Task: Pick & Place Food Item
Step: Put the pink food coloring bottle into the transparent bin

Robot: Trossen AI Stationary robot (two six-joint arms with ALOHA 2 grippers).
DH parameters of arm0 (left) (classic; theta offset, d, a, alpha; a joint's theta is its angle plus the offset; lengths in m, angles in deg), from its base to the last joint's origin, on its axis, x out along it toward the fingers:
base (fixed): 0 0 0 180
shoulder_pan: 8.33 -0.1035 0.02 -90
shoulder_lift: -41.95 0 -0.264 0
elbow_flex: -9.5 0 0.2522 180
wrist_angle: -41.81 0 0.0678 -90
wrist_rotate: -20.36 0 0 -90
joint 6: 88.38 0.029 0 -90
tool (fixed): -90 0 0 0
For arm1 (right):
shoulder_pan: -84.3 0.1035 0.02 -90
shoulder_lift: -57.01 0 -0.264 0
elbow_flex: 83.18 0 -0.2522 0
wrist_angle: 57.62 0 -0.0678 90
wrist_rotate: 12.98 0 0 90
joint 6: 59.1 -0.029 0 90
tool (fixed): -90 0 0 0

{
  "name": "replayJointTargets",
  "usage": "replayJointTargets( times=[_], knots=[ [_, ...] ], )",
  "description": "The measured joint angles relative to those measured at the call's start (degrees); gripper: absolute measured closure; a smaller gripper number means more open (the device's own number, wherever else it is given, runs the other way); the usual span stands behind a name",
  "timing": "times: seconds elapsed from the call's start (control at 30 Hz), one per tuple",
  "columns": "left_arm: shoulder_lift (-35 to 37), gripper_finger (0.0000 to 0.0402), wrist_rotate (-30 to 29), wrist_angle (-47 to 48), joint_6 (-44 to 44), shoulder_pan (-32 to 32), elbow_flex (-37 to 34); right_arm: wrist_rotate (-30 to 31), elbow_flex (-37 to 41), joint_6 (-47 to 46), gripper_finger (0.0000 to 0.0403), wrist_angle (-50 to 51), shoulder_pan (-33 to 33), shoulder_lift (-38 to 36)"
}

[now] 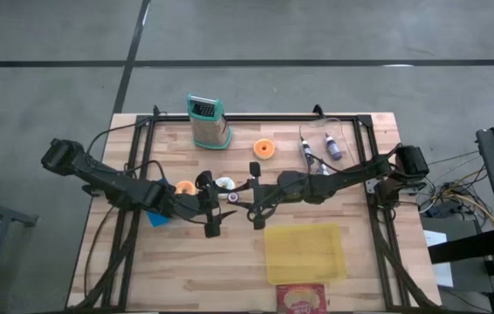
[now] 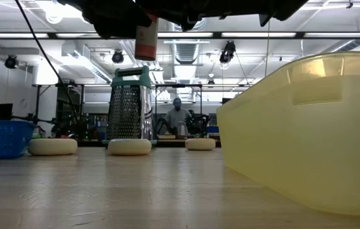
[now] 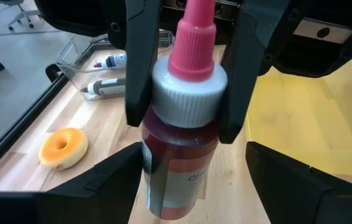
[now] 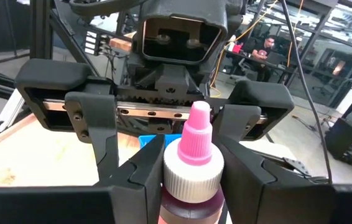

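A bottle of red liquid with a white ribbed cap and a pink nozzle is held in the air over the middle of the table, between my two grippers, which face each other. It also shows in the low view, upright and high above the tabletop. My right gripper is shut on the bottle. My left gripper is open. Its fingers stand wide apart on either side of the bottle's body. My right gripper pinches the bottle's white cap between its two fingers, one on each side. The fingers come level from the table's right side. The bottle hangs upright below the cap, nozzle up, clear of the table.
A yellow bin stands at the near right, with a red packet at the near edge. A grater, an orange donut and a clear tray are at the far side. A blue basket and another donut lie under my left arm.
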State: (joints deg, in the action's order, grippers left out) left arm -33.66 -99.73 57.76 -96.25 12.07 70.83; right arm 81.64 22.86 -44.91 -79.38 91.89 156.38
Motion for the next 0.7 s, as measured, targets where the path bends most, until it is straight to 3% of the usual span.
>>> replayJointTargets(
  times=[0.23,0.7],
  knots=[
    [0.0,0.0115,-0.9,1.0,-1.6,-0.1,0.0,6.9,0.0,-0.2,0.0278,2.9,0.1,-1.3],
    [0.0,0.0115,-2.7,1.3,-1.6,0.0,0.0,7.5,0.0,0.0,0.0282,3.7,0.2,-2.1]
  ],
)
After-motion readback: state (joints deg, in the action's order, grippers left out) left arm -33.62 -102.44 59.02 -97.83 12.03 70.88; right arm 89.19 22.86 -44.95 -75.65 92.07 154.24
